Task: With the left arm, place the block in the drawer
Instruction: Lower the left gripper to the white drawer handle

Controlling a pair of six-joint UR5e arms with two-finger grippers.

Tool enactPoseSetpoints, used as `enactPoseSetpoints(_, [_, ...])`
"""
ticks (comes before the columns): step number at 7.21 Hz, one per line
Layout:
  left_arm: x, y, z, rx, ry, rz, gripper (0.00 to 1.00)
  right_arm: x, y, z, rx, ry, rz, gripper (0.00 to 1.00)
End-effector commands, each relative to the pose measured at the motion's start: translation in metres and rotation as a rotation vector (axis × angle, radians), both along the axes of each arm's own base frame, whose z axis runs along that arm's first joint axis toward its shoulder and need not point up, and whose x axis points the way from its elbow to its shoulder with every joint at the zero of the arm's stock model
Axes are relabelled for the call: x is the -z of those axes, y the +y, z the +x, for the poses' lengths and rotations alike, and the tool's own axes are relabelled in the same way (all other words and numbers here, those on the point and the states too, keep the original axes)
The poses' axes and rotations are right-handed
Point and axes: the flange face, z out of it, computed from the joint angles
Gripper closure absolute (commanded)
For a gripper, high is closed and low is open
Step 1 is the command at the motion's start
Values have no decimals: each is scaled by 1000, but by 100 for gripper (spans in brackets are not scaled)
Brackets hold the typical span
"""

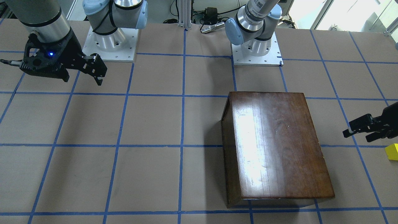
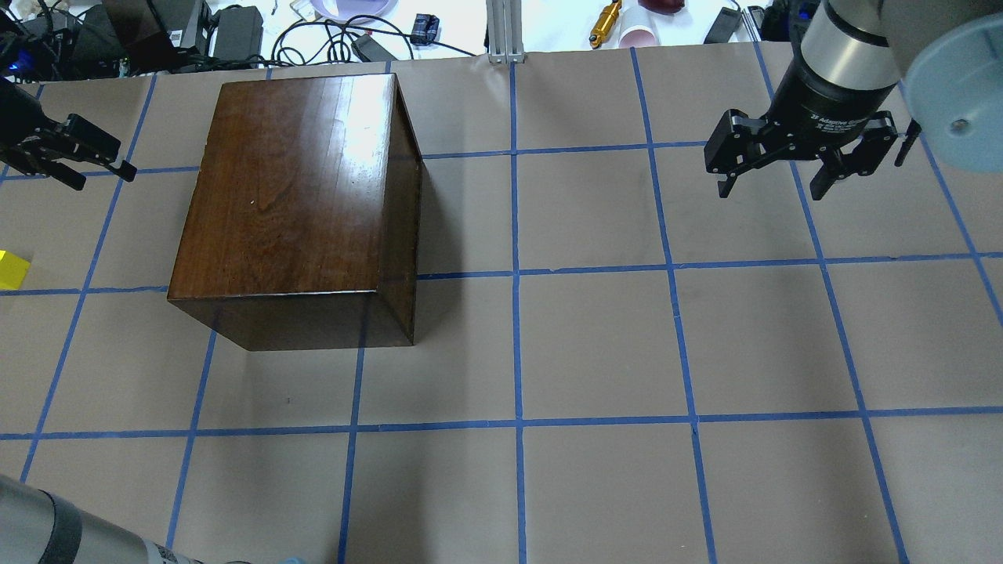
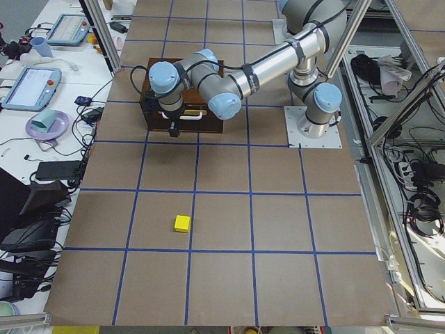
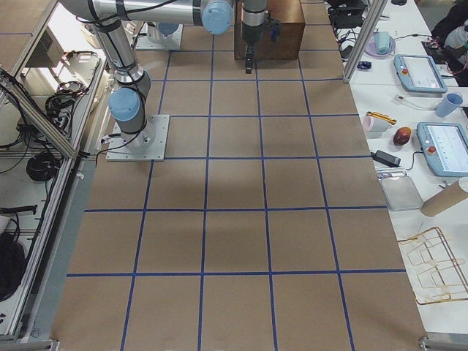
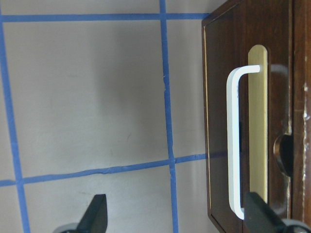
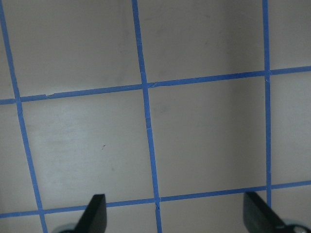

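The left gripper (image 2: 106,178) hung with its jaws spread wide and nothing held between them. In the left wrist view its two black fingertips (image 5: 95,216) stood far apart at the bottom edge. It hovered above the table (image 2: 595,345) just to the left of the box (image 2: 298,196), with a gap between them in the overhead view and its fingers pointing toward the box's left face.

That face carried the drawer (image 5: 216,97). Its dark brown front panel sat flush in the box, shut, and a pale metal pull (image 5: 232,145) ran along a brass-coloured strip. The left arm (image 3: 264,66) stretched from its base out over the box, its wrist bent down in front of the drawer face.

The block (image 3: 182,223) lay on the table farther to the left, toward that end of the table. It was well apart from both the left gripper and the box, and sat alone inside one square of the blue tape lines (image 2: 515,235). In the overhead and front-facing views it showed only partly, at the frame edge.

On the right half of the table the right gripper (image 2: 772,188) hovered with its jaws likewise wide apart and empty, well away from the box. Its wrist view showed only brown table surface and crossing tape lines beneath its fingertips (image 6: 95,216).
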Motion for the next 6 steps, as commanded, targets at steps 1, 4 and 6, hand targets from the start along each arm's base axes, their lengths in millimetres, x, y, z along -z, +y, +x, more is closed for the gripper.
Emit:
enactPoseSetpoints(1, [23,-7,2,1,35,21,0,0,0,0,0,0,0,0])
enactPoseSetpoints(4, [52,-14,-12,4,115,34,0,0,0,0,0,0,0,0])
enactPoseSetpoints(6, [58,-20,-25,36,138,27,0,0,0,0,0,0,0,0])
